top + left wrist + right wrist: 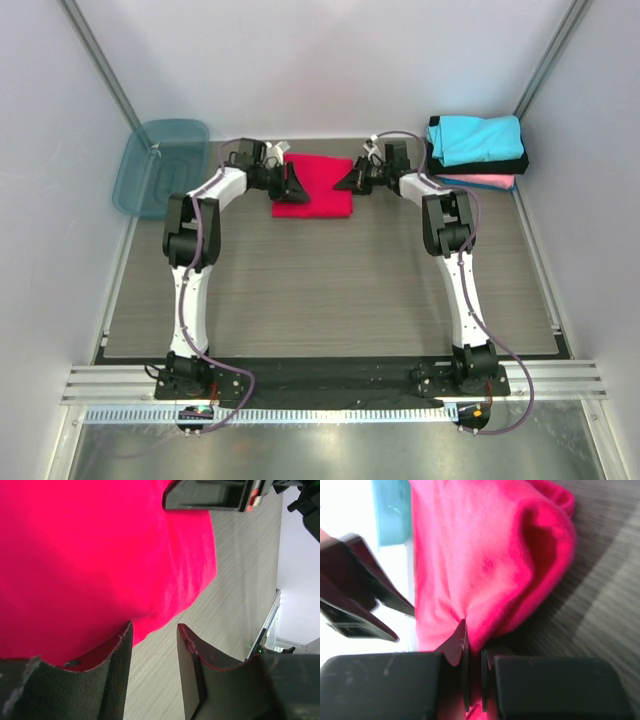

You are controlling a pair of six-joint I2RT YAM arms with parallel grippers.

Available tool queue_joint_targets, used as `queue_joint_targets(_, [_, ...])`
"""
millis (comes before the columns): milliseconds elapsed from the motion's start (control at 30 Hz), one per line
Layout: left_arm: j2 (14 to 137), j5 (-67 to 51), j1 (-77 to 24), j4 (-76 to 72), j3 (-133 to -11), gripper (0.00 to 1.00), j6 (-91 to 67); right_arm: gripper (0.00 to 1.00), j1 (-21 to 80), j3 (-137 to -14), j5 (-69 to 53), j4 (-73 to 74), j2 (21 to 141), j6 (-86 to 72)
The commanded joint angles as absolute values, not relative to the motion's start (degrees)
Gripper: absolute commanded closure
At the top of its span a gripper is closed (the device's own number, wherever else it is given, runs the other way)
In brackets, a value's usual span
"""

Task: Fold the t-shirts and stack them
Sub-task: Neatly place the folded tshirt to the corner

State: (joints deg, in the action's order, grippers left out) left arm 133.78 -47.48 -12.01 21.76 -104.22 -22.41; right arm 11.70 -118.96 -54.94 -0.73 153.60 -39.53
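Seen from above, the folded red t-shirt (314, 186) lies at 12 o'clock on the grey wood-grain desk (330, 290), with both side edges hidden under the end effectors. Only the right wrist view shows the right end effector (472, 642) pinched narrow on a bunched fold of soft knit. The left end effector (155, 630) gapes at the shirt's rounded edge, perhaps brushing it. At 2 o'clock a cyan t-shirt (475, 138) covers most of a black t-shirt (505, 164) and a pink t-shirt (482, 182).

Lab enclosure, white walls (300, 60), aluminium rails (330, 383)
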Motion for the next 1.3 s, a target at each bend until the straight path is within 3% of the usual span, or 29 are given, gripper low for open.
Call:
queue_joint_targets(0, [125.26,-46.59,-9.32,24.43,-107.4,0.58,-17.5,0.99,11.34,-126.08,-51.87,20.38,148.46,-21.89])
queue_joint_targets(100, [123.93,-44.74,-7.91,26.36,-107.67,0.58,-13.98,0.99,10.02,-136.88,-49.15,37.71,148.18,-7.36])
queue_joint_targets(300, [123.4,-43.07,-7.38,28.3,-108.89,0.58,-11.16,0.99,8.79,-140.28,-35.72,49.47,141.43,10.0])
queue_joint_targets(767, [127.62,-43.15,-9.58,27.16,-113.02,0.57,-10.63,0.99,2.99,-144.4,-21.72,48.96,134.04,20.99])
queue_joint_targets(1267, [129.81,-44.38,-11.51,25.05,-113.03,0.57,-12.83,0.99,0.79,-150.12,-16.17,46.32,127.19,26.72])
